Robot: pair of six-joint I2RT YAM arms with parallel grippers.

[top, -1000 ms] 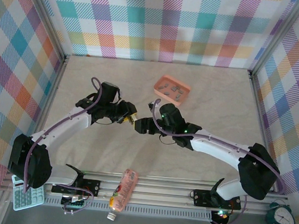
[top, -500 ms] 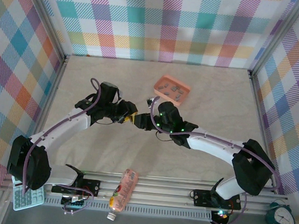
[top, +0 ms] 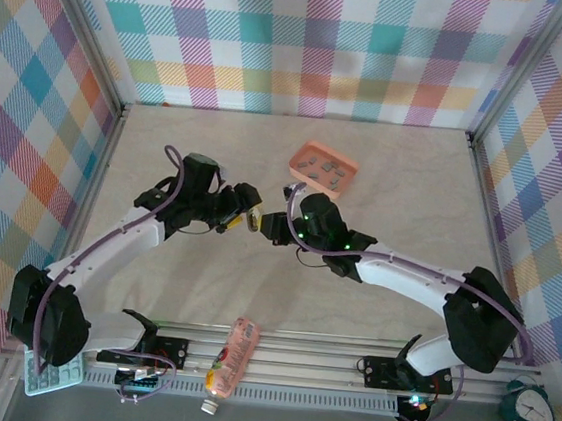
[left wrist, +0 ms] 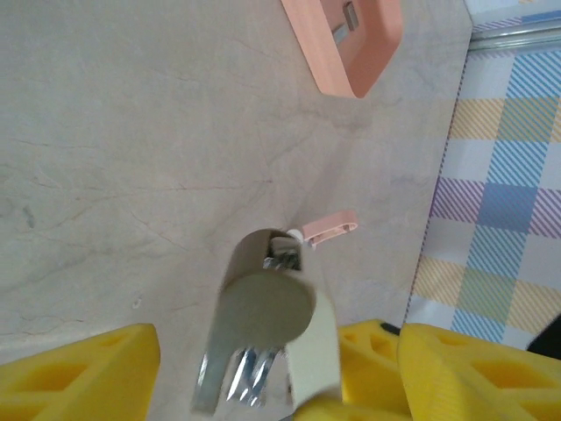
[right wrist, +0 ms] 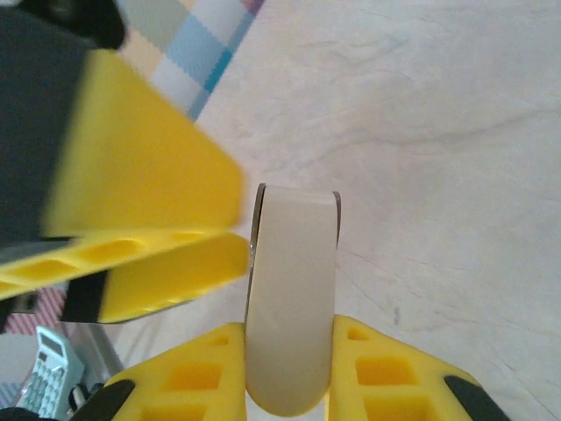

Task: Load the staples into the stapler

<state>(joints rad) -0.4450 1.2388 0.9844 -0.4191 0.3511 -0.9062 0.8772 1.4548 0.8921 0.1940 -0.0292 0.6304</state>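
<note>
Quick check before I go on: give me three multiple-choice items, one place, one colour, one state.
1. The shallow salmon-pink tray lies: A) on the back half of the beige table B) by the near rail C) against the left wall.
2. The rounded plastic stapler is: A) black B) cream C) red.
3. The right gripper is: A) open, empty B) shut on the stapler C) shut on the tray.
Key: 1A, top view; 2B, seen at both wrists; 3B, yellow fingers press its sides.
</note>
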